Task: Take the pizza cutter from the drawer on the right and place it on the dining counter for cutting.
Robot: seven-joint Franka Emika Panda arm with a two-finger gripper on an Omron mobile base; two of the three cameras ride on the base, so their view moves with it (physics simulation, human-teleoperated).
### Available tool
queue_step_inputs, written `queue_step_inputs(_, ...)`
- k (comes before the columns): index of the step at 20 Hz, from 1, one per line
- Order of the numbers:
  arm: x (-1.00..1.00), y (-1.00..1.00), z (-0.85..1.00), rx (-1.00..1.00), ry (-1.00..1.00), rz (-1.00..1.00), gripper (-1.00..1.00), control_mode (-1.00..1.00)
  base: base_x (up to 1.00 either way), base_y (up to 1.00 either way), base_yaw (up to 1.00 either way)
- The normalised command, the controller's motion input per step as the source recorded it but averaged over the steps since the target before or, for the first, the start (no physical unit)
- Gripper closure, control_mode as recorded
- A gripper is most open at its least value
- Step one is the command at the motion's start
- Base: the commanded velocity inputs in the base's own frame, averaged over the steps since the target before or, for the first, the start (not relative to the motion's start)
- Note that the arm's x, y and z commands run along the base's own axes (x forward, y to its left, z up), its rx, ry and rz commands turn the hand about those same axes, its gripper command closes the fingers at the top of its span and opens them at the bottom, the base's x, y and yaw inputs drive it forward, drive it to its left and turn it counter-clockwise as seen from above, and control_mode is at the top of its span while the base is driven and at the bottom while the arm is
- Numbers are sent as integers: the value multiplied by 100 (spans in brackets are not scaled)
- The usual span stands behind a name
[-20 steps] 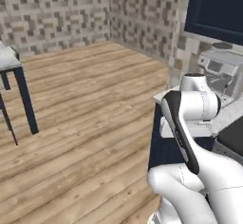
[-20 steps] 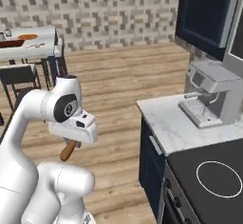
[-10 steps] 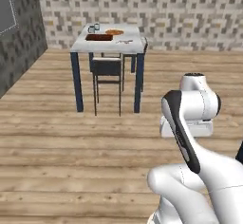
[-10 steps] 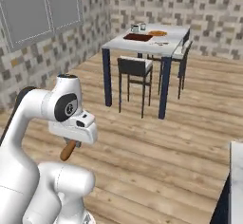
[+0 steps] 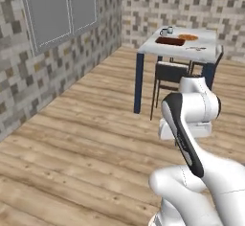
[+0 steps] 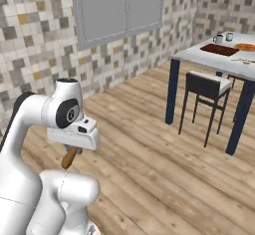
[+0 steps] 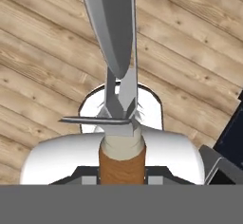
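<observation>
Ahead in the left base view, the dining counter (image 5: 178, 48) stands across the wooden floor (image 5: 81, 148), near the tiled wall. Its surface carries a dark tray (image 5: 170, 40), a pizza (image 5: 188, 37) and two mugs (image 5: 164, 32). A dark chair (image 5: 170, 73) is tucked at its near side.

Seen from the right base view, my arm is folded close to the base. My end effector (image 6: 70, 146) hangs low beneath the wrist, and the brown handle of the pizza cutter (image 6: 69, 157) projects downward from it, above the floor and well apart from the dining counter.

Looking along the hand view, my end effector is closed on the pizza cutter's wooden handle, with the grey blade and its guard extending away from me over the floor planks.

Hazards from here, as I judge them:
- The grip sits on a smooth, stubby handle. A sharp base turn or stop could rotate or drop the tool.
- The chair stands between me and the surface edge. Approaching on that side risks contact with it.
- Tray, pizza and mugs crowd the far end. Set-down calls for a bare patch of marble.
</observation>
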Motion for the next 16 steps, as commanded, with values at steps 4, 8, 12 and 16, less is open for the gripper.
queue_step_inputs(4, 0, 0, 0, 0, 0, 0, 100, 100, 100, -9, 0)
queue_step_inputs(8, 0, 0, 0, 0, 0, 0, 100, 100, 100, 0, 0)
queue_step_inputs(12, 0, 0, 0, 0, 0, 0, 100, 100, 100, 0, 0)
queue_step_inputs(16, 0, 0, 0, 0, 0, 0, 100, 100, 49, -64, 12)
